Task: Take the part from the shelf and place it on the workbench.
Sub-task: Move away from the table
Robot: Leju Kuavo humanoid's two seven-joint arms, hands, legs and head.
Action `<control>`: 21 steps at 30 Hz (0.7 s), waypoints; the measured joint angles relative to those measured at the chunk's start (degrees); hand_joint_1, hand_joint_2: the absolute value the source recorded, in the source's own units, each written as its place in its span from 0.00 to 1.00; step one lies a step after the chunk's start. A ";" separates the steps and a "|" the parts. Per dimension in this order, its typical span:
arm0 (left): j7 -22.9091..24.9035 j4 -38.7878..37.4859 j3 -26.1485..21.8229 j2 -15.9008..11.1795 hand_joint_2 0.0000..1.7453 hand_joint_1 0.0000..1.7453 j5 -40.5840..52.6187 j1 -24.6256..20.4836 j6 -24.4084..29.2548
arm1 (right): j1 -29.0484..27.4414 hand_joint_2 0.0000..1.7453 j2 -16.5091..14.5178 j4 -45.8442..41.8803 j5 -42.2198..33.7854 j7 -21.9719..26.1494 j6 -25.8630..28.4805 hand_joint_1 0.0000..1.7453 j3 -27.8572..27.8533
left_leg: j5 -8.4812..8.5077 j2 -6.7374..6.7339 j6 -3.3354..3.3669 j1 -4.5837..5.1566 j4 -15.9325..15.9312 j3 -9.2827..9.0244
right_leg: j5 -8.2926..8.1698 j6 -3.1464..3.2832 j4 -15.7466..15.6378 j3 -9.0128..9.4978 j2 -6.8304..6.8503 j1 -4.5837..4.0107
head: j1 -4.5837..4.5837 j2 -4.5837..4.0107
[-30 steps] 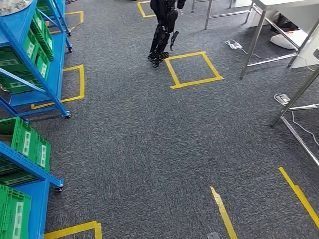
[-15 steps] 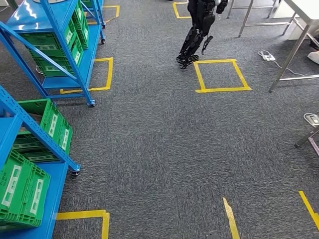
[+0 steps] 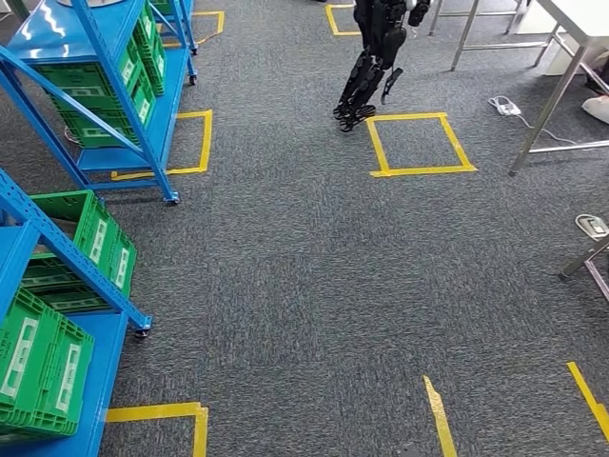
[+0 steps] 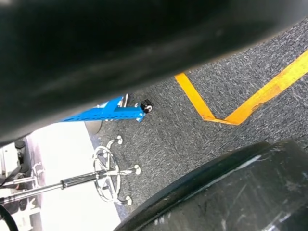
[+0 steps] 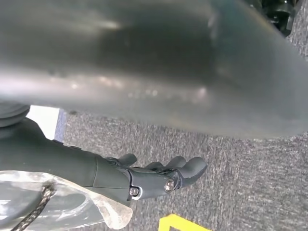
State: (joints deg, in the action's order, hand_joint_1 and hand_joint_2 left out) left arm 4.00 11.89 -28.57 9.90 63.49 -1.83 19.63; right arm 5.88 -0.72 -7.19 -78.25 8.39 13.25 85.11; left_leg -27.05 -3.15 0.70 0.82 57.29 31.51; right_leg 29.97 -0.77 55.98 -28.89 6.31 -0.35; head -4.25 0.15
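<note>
Two blue shelf units (image 3: 108, 86) stand to the robot's left, green crates (image 3: 43, 362) stacked in them — the part itself cannot be made out in any crate. By my reading this is the approach: walking over grey carpet (image 3: 302, 286) toward the shelves, nothing picked yet. The right hand (image 5: 160, 178) hangs beside the body, fingers (image 5: 190, 168) loosely extended and holding nothing; whether the left hand's fingers are apart or closed I cannot tell. Next it must turn to face a shelf and close in before reaching. A white desk (image 3: 581, 19) stands far right.
</note>
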 joint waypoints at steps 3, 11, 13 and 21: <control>0.00 0.00 0.00 0.00 0.00 0.00 0.05 0.02 -0.01 | -0.02 0.00 0.00 0.00 -0.08 0.00 -0.18 0.00 0.00 | 0.03 0.00 -0.01 -0.05 0.00 -0.02 | 0.00 0.00 0.05 0.06 0.00 -0.04 | 0.01 0.00; 0.04 0.00 -0.01 -0.02 0.00 0.00 0.72 0.01 0.30 | -0.02 0.00 -0.02 0.00 -0.32 0.11 -0.10 0.00 0.00 | -0.02 0.01 0.15 -0.01 0.07 0.05 | -0.04 -0.10 0.14 0.55 0.09 0.00 | 0.02 0.00; 0.11 0.00 -0.01 -0.06 0.00 0.00 0.77 0.02 0.35 | 0.05 0.00 -0.09 0.00 -0.32 0.15 -0.05 0.00 0.00 | -0.09 0.14 0.73 0.13 -0.32 0.01 | -0.16 -0.41 -0.31 0.82 0.43 0.08 | 0.06 0.00; 0.52 0.00 -0.03 0.19 0.00 0.00 0.80 -0.32 0.44 | -0.50 0.00 -0.13 0.00 -0.41 0.15 0.17 0.00 -0.02 | 1.03 2.66 0.90 -1.35 -3.04 -1.84 | 5.13 -2.42 16.46 -9.17 -6.29 1.40 | -0.27 0.00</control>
State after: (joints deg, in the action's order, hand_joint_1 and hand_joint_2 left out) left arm 4.52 11.89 -28.60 10.09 64.29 -2.15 20.06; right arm 5.38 -0.85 -7.19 -78.66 8.55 13.42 85.09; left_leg -26.02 -0.49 1.60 -0.53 54.25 29.67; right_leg 35.10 -3.18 72.44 -38.06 0.02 1.05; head -4.52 0.15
